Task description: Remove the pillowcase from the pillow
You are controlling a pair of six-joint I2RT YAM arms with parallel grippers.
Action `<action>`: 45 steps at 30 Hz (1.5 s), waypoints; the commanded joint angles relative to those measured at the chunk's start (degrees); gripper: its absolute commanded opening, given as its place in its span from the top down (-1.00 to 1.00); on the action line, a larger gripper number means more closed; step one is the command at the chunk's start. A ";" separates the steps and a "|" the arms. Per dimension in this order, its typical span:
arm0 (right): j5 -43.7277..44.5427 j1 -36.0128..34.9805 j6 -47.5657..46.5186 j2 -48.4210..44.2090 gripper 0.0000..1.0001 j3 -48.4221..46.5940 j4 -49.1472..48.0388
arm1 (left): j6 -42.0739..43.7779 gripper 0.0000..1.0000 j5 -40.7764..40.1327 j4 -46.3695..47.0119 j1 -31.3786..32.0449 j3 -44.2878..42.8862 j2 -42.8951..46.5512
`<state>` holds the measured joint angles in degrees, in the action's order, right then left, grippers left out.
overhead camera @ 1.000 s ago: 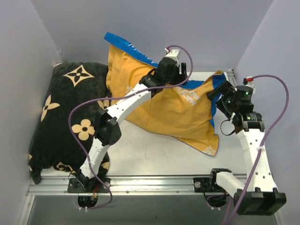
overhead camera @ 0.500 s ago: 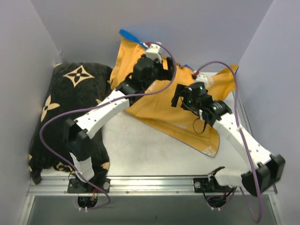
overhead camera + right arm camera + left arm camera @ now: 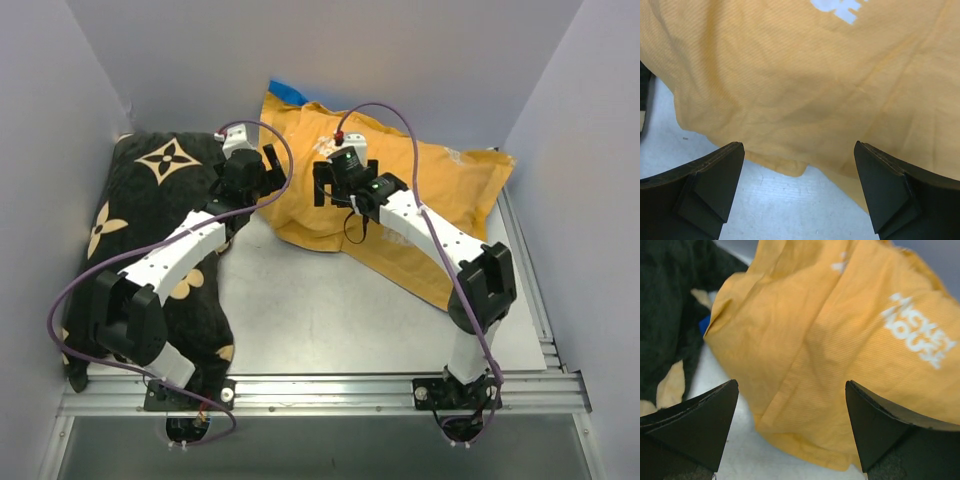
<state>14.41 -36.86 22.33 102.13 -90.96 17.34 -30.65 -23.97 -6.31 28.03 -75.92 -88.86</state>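
Observation:
The pillowcase [image 3: 430, 190] lies at the back of the table, orange-yellow face up with white lettering [image 3: 920, 330], and a blue corner [image 3: 285, 92] shows at its far left. It looks plump on the right. The white pillow is hidden. My left gripper [image 3: 274, 172] is open just off the pillowcase's left edge, and its wide jaws frame a folded corner [image 3: 791, 385] without touching it. My right gripper [image 3: 340, 193] is open above the near left hem [image 3: 798, 145], with nothing between its fingers.
A black cushion [image 3: 150, 240] with tan flower marks fills the left side of the table, right beside my left arm and touching the pillowcase's left end [image 3: 665, 315]. Grey walls close in the back and both sides. Bare table [image 3: 320, 310] lies in front of the pillowcase.
The left gripper opened a little wider. Both grippers swung left, the right one also down, to the pillowcase's left end.

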 commanded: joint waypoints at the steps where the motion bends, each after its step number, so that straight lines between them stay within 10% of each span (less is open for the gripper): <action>1: 2.63 -2.85 -2.90 4.81 -0.97 -6.93 -1.61 | -4.67 -0.95 2.96 -0.99 -1.92 1.47 -0.61; 17: 10.37 -7.00 0.79 28.21 -0.80 -33.23 2.87 | -16.72 -0.95 -6.97 -9.95 -5.97 10.18 11.60; 19: 10.81 -6.91 1.05 29.09 -0.63 -32.97 3.40 | -16.37 -0.95 -6.36 -9.69 -5.97 10.35 12.30; 23: 15.01 -7.26 2.54 24.10 0.78 -23.24 3.14 | -14.09 -0.93 -3.21 -6.01 -6.23 13.24 13.27; 25: 16.60 -7.17 3.59 18.41 1.00 -14.40 2.44 | -13.21 -0.90 -1.44 -4.60 -6.23 13.69 12.84; 36: 9.06 -2.69 12.65 -17.36 1.00 25.97 -8.46 | -3.81 -0.94 7.89 3.92 7.46 15.10 8.09; 45: -2.02 3.64 14.15 -29.61 0.67 39.36 -12.95 | -8.37 -0.80 5.25 3.84 14.16 17.56 1.95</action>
<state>16.01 -34.61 35.79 75.55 -52.66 6.66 -37.47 -17.30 -4.01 42.74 -59.46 -84.23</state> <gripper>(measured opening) 0.136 0.920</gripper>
